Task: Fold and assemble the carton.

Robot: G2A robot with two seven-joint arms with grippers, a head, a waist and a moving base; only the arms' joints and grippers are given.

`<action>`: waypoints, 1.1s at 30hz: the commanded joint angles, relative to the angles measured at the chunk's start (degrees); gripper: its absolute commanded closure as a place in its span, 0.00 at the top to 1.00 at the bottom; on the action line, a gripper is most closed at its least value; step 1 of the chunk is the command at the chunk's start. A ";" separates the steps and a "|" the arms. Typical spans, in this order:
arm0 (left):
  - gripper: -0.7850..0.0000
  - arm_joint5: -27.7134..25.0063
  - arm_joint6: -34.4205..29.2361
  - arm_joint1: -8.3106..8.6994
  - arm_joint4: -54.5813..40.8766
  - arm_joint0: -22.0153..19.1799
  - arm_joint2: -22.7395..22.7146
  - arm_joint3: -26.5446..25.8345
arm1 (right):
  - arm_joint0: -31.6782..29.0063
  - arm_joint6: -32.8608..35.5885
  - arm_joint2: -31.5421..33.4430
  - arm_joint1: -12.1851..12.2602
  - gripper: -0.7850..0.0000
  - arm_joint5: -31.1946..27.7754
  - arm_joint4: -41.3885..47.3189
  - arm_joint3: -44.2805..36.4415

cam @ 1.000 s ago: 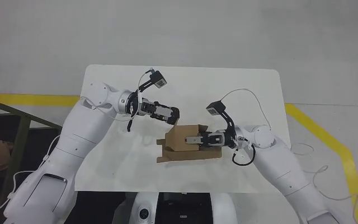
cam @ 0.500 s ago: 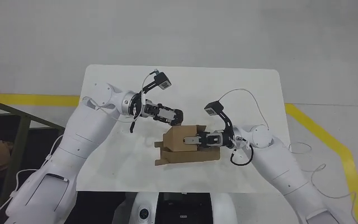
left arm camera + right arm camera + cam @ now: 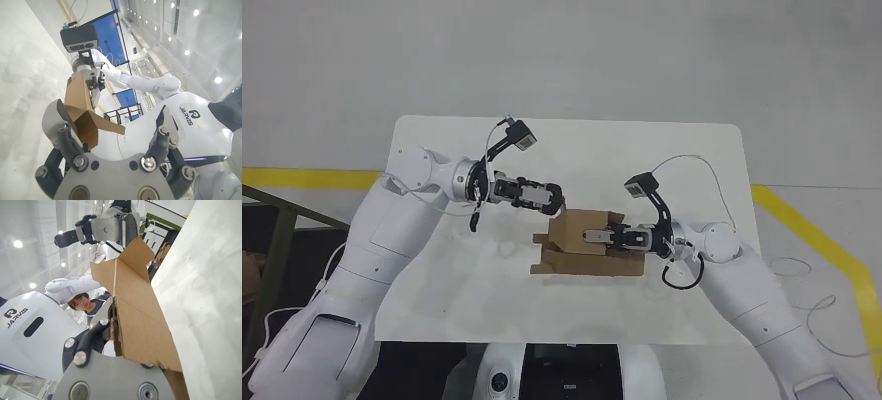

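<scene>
The right gripper (image 3: 592, 237) clamps its fingers on the carton (image 3: 577, 252), holding it well above the bench (image 3: 442, 290). The left gripper (image 3: 554, 198), fingers spread wide, rests one against a flap (image 3: 86, 123), apparently to fold it.

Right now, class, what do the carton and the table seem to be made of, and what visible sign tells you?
The carton: brown cardboard, matt, probably corrugated; its cut edges look thick and ragged, with creased fold lines. The table: smooth white top with faint sheen, perhaps laminate or painted board.
</scene>
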 commanded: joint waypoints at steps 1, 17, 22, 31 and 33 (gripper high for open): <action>1.00 0.11 0.24 0.16 0.67 0.45 -0.46 -1.06 | -0.17 -0.98 0.90 0.11 0.00 -0.43 -0.17 0.41; 1.00 0.94 0.64 0.07 1.66 1.99 0.58 -3.65 | -1.65 -7.19 4.11 0.34 0.00 0.63 -2.74 -1.32; 1.00 0.72 0.56 -0.17 1.49 1.40 1.24 -3.05 | -1.77 -7.53 4.28 0.26 0.00 0.79 -3.18 -1.70; 1.00 0.95 0.03 -0.44 0.47 1.14 1.89 -3.41 | -1.90 -12.11 5.38 0.04 0.00 0.41 -5.02 -1.26; 1.00 0.94 0.01 -0.51 0.52 1.14 2.11 -3.66 | -1.92 -13.35 5.57 -0.04 0.00 0.37 -5.55 -1.23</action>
